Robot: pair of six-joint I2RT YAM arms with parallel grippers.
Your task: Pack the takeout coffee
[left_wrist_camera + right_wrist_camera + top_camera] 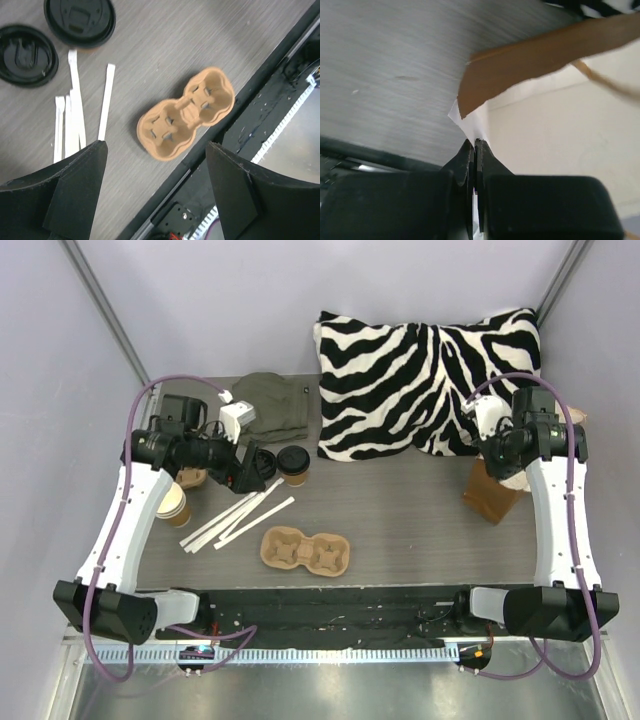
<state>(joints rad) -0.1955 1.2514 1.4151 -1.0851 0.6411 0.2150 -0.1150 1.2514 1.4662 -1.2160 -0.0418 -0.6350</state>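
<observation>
A tan paper coffee cup [175, 505] with a pale rim stands at the table's left edge, beside my left arm. A second cup with a black lid [292, 465] stands just right of my left gripper [248, 473]. That gripper is open and empty, held above the table. In the left wrist view its jaws [156, 149] frame the tan two-hole cup carrier [186, 115], which lies near the front edge [305, 550]. My right gripper [492, 452] is shut [475, 142] on the white-lined edge of a brown paper bag [530, 65], which stands at the right [492, 492].
Two black lids [80, 20] [25, 55] are behind the carrier, and several white paper strips [75, 110] lie left of it. A zebra-print pillow [430, 375] and a green cloth [272, 405] sit at the back. The black front rail [260, 125] runs just in front of the carrier.
</observation>
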